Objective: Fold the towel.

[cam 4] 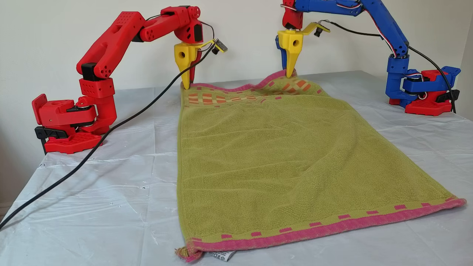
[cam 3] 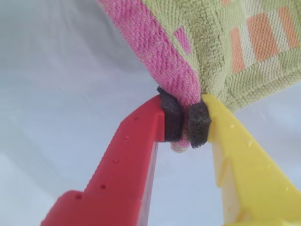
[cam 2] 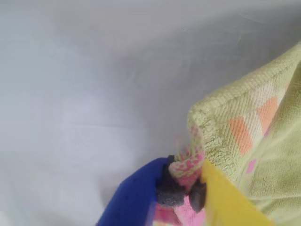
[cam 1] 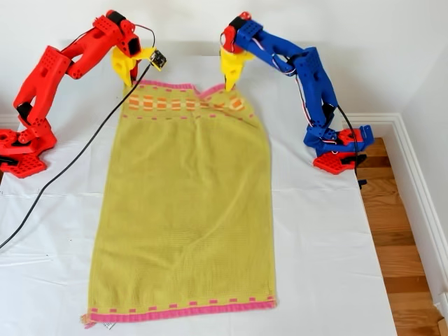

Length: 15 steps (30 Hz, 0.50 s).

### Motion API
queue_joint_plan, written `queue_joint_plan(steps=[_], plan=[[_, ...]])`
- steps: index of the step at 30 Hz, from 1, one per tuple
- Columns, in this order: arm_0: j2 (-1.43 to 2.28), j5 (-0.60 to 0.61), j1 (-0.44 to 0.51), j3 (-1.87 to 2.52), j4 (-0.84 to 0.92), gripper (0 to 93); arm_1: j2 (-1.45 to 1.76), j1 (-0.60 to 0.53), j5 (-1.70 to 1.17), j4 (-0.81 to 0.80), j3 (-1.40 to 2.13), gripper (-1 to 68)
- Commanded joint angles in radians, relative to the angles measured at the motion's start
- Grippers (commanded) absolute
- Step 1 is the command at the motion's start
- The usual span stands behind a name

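My first gripper (cam 2: 186, 181) and my second gripper (cam 3: 186, 125) each pinch a far corner of the towel (cam 1: 185, 217), whose long axis runs flat away from both toward the near hem.

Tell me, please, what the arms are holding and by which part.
Both hold the towel: first end effector and second end effector each pinch a far corner at the pink hem.
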Motion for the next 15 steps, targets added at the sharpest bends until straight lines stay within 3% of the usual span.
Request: queue_joint_plan(steps=[1, 8, 15], plan=[[0.253, 0.005, 0.008, 0.037, 0.005, 1.4, 0.279, 0.015, 0.0, 0.002, 0.058, 0.2], [0.52, -0.015, 0.066, 0.247, 0.005, 1.4, 0.532, 0.002, 0.041, 0.002, 0.262, 0.1], [0.747, -0.006, 0.272, 0.256, 0.005, 1.3, 0.939, -0.087, 0.118, 0.002, 0.558, 0.1]])
